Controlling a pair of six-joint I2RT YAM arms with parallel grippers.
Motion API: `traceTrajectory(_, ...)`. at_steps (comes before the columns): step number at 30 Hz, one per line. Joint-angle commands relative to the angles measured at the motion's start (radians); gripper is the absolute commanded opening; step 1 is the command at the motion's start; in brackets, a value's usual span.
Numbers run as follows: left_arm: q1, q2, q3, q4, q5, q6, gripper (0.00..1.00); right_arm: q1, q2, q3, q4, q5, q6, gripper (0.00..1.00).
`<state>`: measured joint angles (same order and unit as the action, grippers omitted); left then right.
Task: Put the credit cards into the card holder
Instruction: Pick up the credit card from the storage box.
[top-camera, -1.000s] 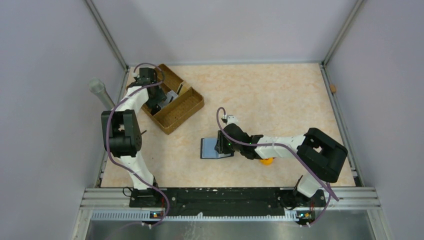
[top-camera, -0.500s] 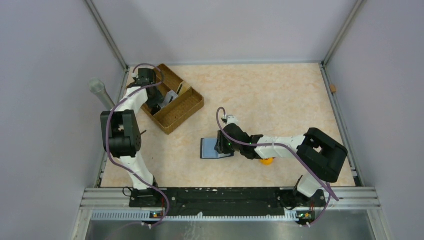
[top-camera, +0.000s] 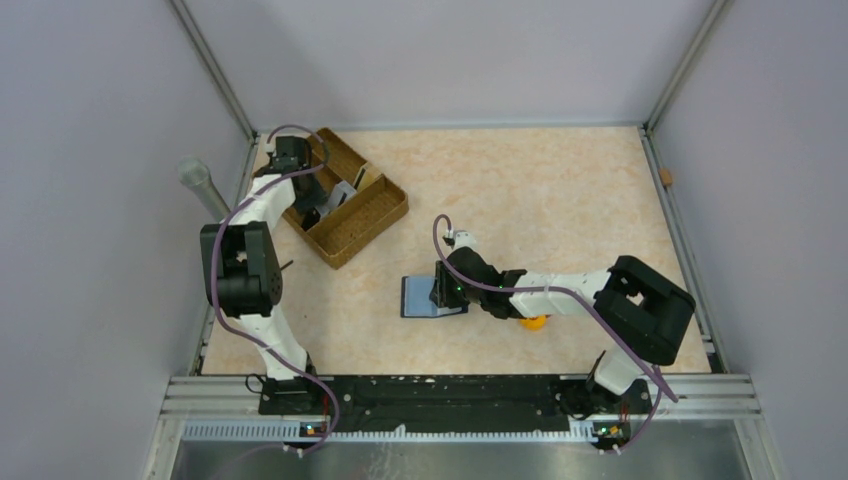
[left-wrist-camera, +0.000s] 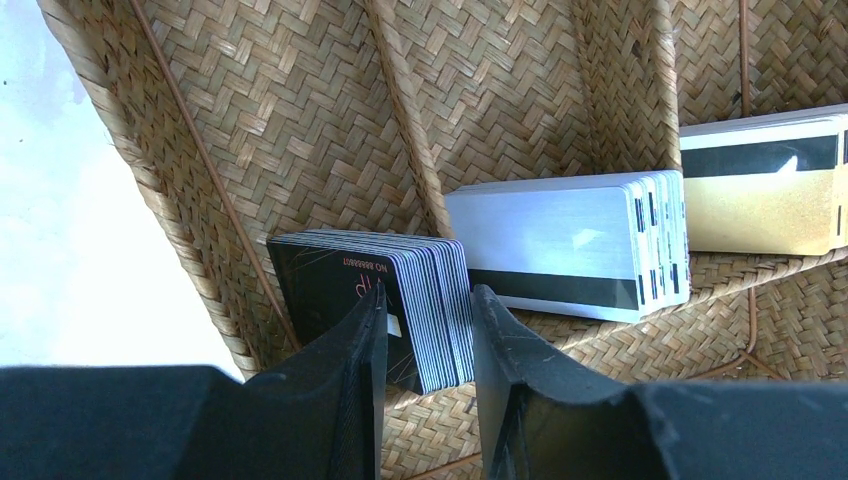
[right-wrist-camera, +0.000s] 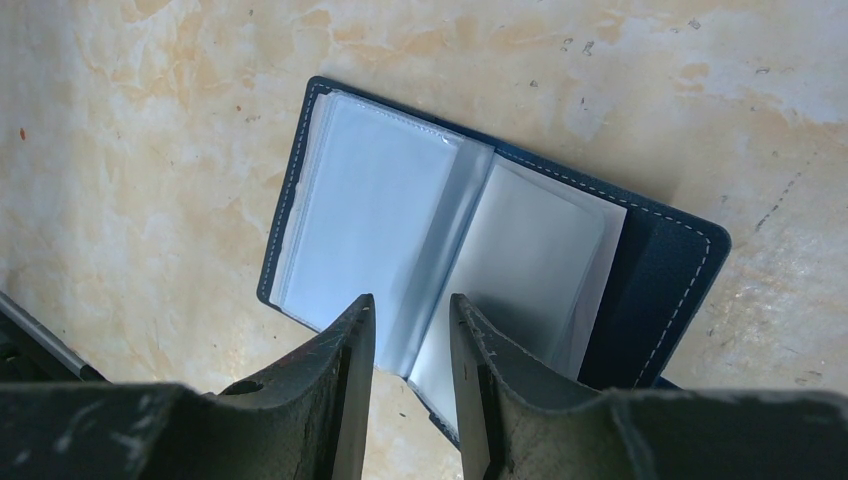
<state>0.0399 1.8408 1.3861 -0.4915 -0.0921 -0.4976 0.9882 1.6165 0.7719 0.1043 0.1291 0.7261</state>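
The left claw (left-wrist-camera: 428, 300), narrowly parted, flanks the near edge of the black plastic credit cards (left-wrist-camera: 325, 285). This stack stands on edge in a corner of the brown woven divided tray (left-wrist-camera: 300, 120), with the woven wall close on one side and a silver card stack (left-wrist-camera: 550, 230) just beside the other; whether the fingers clamp it cannot be told. The right claw (right-wrist-camera: 412, 305), part open and holding nothing, straddles the centre fold of the navy-blue folding card holder (right-wrist-camera: 680, 260), which lies open on the beige marbled desk (right-wrist-camera: 130, 120), with bare surface past every visible edge.
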Motion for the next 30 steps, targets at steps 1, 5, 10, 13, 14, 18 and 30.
traceTrajectory(1, -0.007, -0.024, -0.022, 0.048, 0.074, 0.002, 0.26, 0.007, -0.030, 0.007, 0.015, 0.002, -0.010, 0.33)
traceTrajectory(5, -0.007, -0.028, -0.022, 0.050, 0.084, 0.022, 0.41, 0.008, -0.030, 0.008, 0.016, 0.000, -0.009, 0.33)
traceTrajectory(10, -0.007, -0.017, -0.001, -0.021, 0.008, 0.027, 0.65, 0.008, -0.036, 0.007, 0.011, 0.000, -0.011, 0.33)
traceTrajectory(13, -0.006, -0.013, 0.005, -0.047, -0.036, 0.029, 0.68, 0.008, -0.041, 0.006, 0.009, 0.004, -0.011, 0.33)
traceTrajectory(14, -0.007, -0.010, 0.005, -0.048, -0.045, 0.034, 0.69, 0.009, -0.042, 0.005, 0.010, 0.003, -0.011, 0.33)
traceTrajectory(18, -0.010, 0.005, 0.014, -0.061, -0.070, 0.036, 0.69, 0.008, -0.041, 0.005, 0.012, 0.001, -0.010, 0.33)
traceTrajectory(30, -0.035, 0.028, 0.034, -0.050, 0.023, 0.030, 0.64, 0.008, -0.048, 0.004, 0.006, 0.003, -0.011, 0.34)
